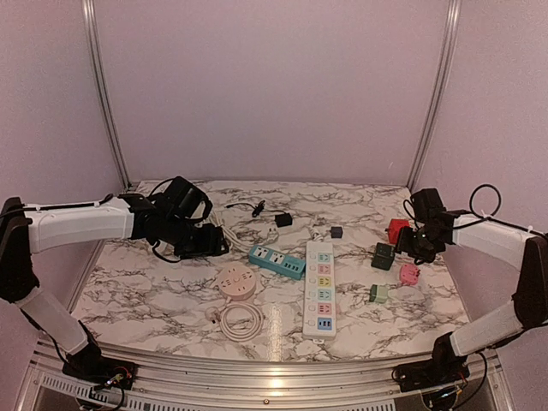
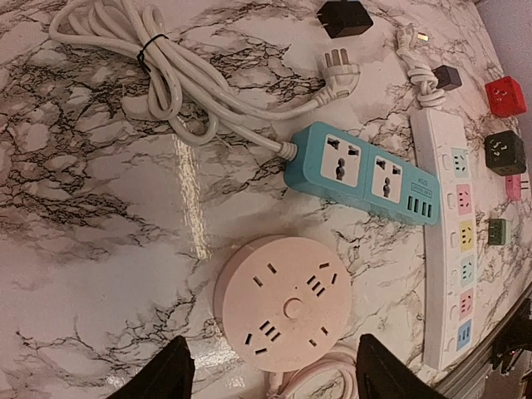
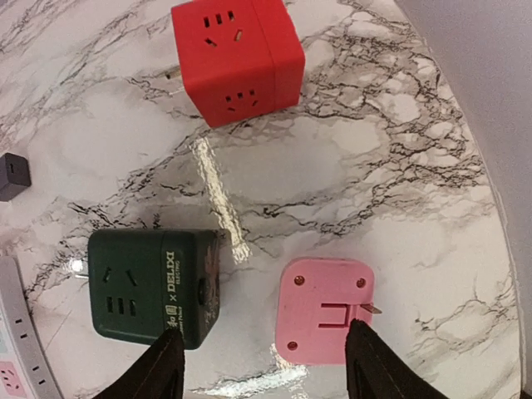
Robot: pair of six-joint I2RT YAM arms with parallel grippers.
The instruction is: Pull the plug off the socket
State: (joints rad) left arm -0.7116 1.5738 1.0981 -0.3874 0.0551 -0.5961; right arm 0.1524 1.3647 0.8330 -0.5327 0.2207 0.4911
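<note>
1. left claw (image 2: 273, 357): my fingers are spread wide with nothing between them. the claw hangs above the round pink socket (image 2: 287, 303), which lies flat near the middle of the desk (image 1: 145, 287), toward the near edge.

2. blue power strip (image 2: 362, 170): it lies just beyond the round pink socket, toward the far edge. its white cord (image 2: 166, 75) is bundled toward the far left corner. the cord ends in a white three-pin plug (image 2: 339, 75), which rests loose on the marble with its pins bare.

3. black adapter (image 2: 343, 17): it lies loose closer to the far edge, pins exposed.

4. white multi-outlet strip (image 2: 445, 241): it runs from the near edge toward the far edge, on the right-edge side of the blue power strip.

5. right claw (image 3: 264, 332): my fingers are also spread wide and grip nothing. the claw hangs near the right edge, over the gap between the dark green cube socket (image 3: 154, 287) and the pink flat adapter (image 3: 320, 312). that adapter lies pins-up. the red cube socket (image 3: 237, 58) sits apart from both, toward the far edge.

6. plug to be pulled: i cannot tell which one is meant. every plug i can make out lies loose on the desk.
</note>
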